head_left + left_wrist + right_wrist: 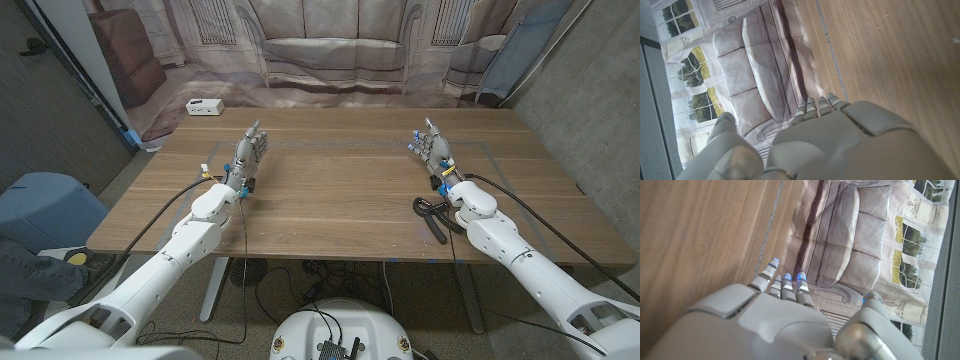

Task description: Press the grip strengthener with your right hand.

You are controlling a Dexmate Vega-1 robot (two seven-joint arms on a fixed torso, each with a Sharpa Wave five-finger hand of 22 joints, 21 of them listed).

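The right hand [432, 147] is standing over the far right part of the wooden table [330, 200], its fingers [785, 284] stretched forward and a little apart, gripping nothing, while the left hand [249, 152] is mirroring it on the far left side, likewise unclenched and holding nothing. The black grip strengthener [434, 214] is lying on the table just beside the right forearm, near the front edge and well behind the right hand, its two handles splaying apart. A small white box [205, 107] is sitting on the table's far left corner, before a printed backdrop of a sofa [330, 45].

Matt wood-grain table [330, 200], smooth plastic hands, black grip strengthener [432, 215]
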